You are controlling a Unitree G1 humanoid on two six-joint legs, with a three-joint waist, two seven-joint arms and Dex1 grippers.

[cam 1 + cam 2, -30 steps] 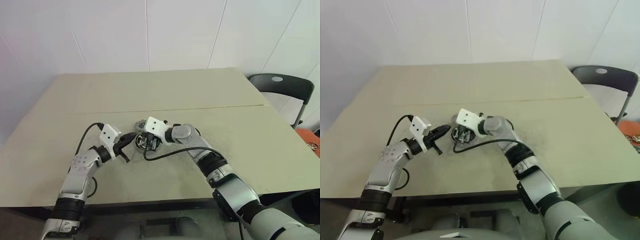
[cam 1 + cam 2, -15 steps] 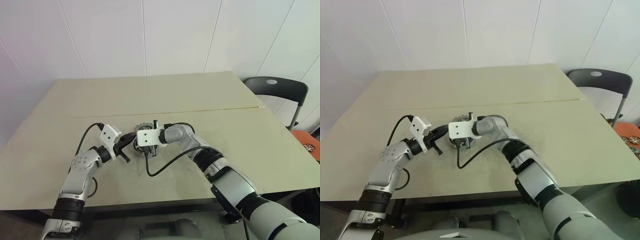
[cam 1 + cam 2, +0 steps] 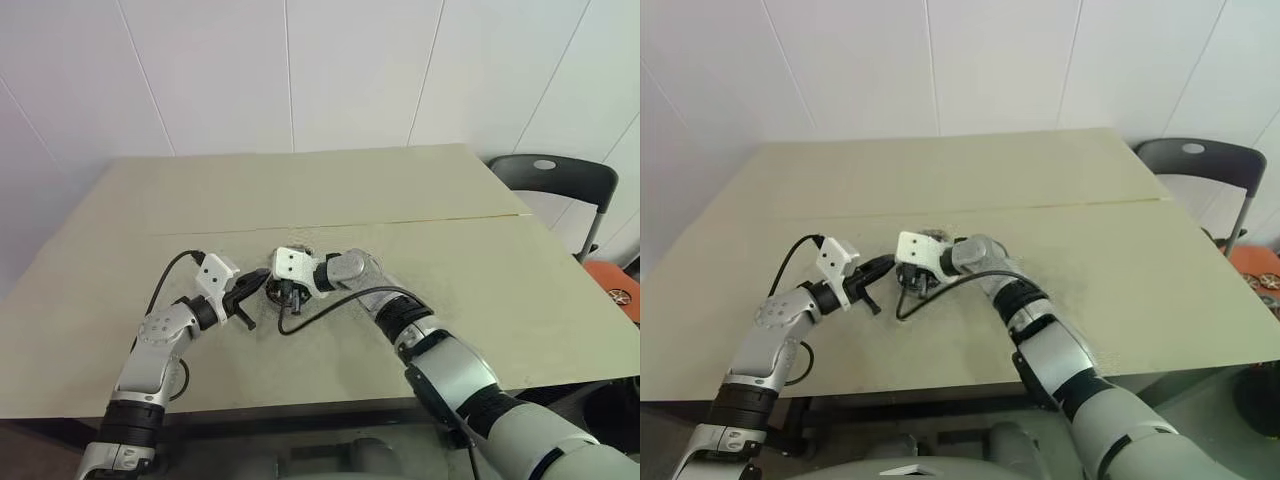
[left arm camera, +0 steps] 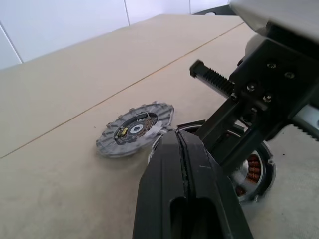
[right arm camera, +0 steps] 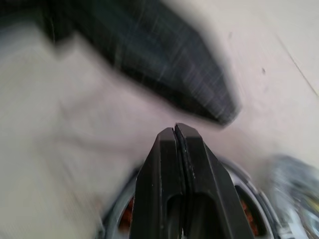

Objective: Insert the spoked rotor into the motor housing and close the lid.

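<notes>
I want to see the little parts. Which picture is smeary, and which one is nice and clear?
Right wrist view: smeary; the left gripper is a dark streak and the motor housing is soft, though the right gripper looks crisp. Left wrist view: clear; the lid shows its toothed edge. Both eye views: evenly lit, with the parts tiny on the table.

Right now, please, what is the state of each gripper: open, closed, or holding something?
Left gripper: jaws closed, holding nothing.
Right gripper: jaws closed, holding nothing, above the round copper-wound motor housing.
</notes>
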